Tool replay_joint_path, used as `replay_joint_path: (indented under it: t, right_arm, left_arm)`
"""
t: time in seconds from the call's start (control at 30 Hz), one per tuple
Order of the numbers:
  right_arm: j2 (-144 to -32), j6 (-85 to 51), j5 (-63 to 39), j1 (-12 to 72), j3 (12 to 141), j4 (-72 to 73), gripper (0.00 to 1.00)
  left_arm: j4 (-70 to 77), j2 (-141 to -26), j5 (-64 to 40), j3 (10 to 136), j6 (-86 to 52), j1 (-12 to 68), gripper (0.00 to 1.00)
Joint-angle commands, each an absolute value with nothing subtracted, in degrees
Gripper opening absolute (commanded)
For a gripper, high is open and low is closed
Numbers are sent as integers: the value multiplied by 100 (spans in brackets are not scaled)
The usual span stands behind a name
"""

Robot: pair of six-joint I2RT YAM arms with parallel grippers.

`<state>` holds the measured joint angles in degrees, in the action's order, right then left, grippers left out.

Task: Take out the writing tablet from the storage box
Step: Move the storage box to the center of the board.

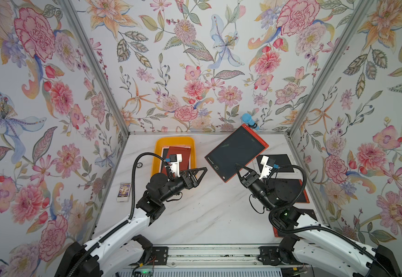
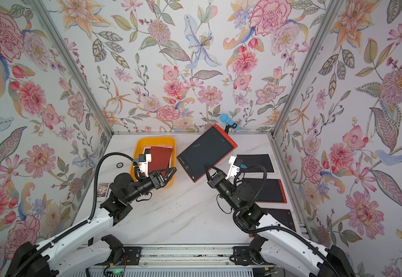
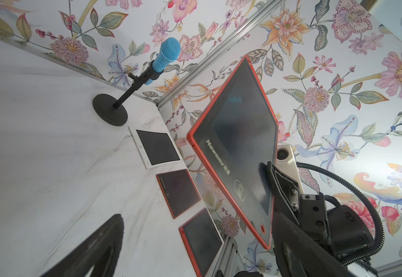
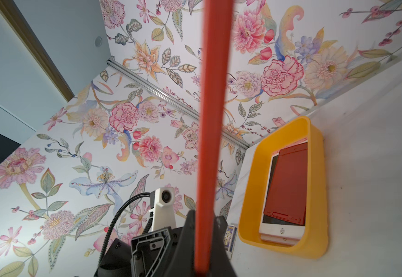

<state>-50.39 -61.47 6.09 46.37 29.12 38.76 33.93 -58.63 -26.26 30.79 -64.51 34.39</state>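
Nearest, along the right edge of the surface [image 1: 207,215], 3 tablets [image 3: 178,191] lie flat in a row. The right arm hides part of that row in both top views, while the left wrist view shows all of it: 2 red-framed and 1 white.

The right hand [image 1: 239,167] is clamped on the writing tablet [image 1: 237,150], pinching a long side close to its branded short end. The tablet is out of the storage box [image 1: 158,148] and held aloft and tilted, between the box and the row. Its long axis runs from that hand away towards the far right corner, so most of its length hangs beyond the grip.

The left hand [image 1: 200,175] is spread wide and holds nothing. It hovers just beside the box's near right corner, with its tip close to the tablet's near corner but seemingly apart from it.

The likely next move is to set the tablet down with the row. That lies to the right, on the right arm's own side, so the tablet would have to swing flat.

The right wrist view shows the tablet edge-on between the jaws. It also shows a red tablet [image 4: 288,184] lying on a white one [image 4: 281,231] in the box, so tablets remain to be taken out.

Farthest stands a blue microphone [image 1: 248,118].
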Motion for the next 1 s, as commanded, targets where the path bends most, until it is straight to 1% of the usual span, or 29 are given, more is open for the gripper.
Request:
replay_joint_path:
  t: [0.0,0.27,0.33,0.43,0.53,0.67,0.8,0.9,0.97]
  right_arm:
    - [-5113,-6437,852,4729,2918,4558,4]
    - [-5410,-6548,1087,4978,2909,4739,4]
    - [-5469,-6548,1148,5034,2892,4821,4]
    - [-5553,-6547,1233,5139,2892,4925,4]
    - [-5638,-6563,1344,5241,2844,5110,5]
    - [-5703,-6590,1517,5338,2723,5396,5]
    - [-5730,-6629,1633,5353,2616,5573,7]
    - [-5681,-6605,1720,5353,2543,5600,12]
    - [-5617,-6578,1761,5344,2523,5520,18]
  left_arm:
    - [4303,-6164,-2575,3225,-6736,3554,97]
    - [5007,-6683,-2646,3558,-6935,3781,93]
    - [5083,-6785,-2667,3648,-6943,3842,90]
    - [5203,-6952,-2672,3750,-7006,3889,82]
    - [5419,-7147,-2731,3831,-7129,3929,73]
    - [5587,-7336,-2777,3931,-7233,3959,58]
    - [5603,-7383,-2785,3997,-7264,3970,39]
    - [5581,-7424,-2835,4096,-7260,3972,26]
    - [5546,-7481,-2916,4193,-7254,3968,19]
